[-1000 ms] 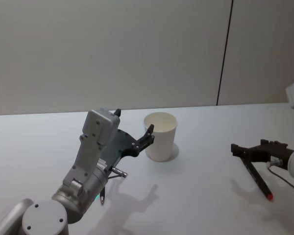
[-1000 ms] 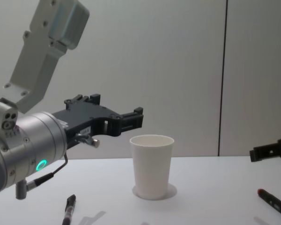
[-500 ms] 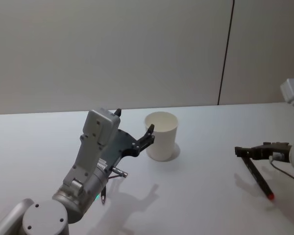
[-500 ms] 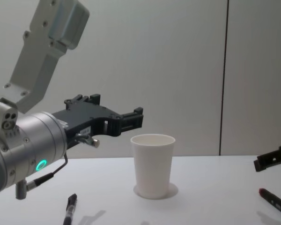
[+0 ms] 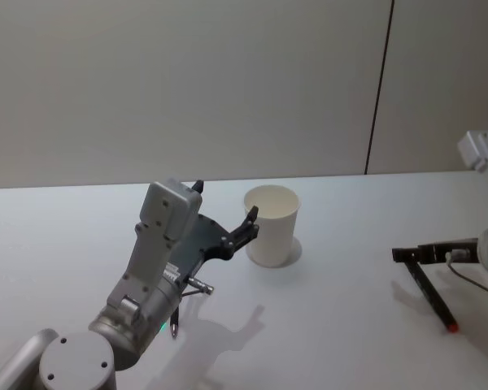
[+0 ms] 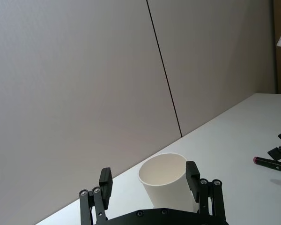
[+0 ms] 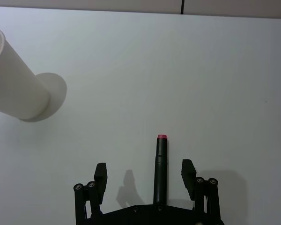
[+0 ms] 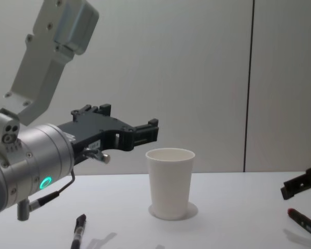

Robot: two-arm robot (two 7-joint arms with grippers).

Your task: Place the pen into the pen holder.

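The pen holder is a white paper cup standing upright at mid-table, also in the chest view. A dark pen with a red tip lies flat on the table to the right. My right gripper hovers open just over its back end. In the right wrist view the pen lies between the spread fingers, untouched. My left gripper hangs open in the air beside the cup, empty; its wrist view shows the cup just beyond the fingertips.
A second dark pen lies on the table below my left arm, also in the head view. The white table runs back to a plain grey wall.
My right gripper has sunk lower toward the red-tipped pen and drifted slightly right. The left arm, the cup and both pens have stayed put.
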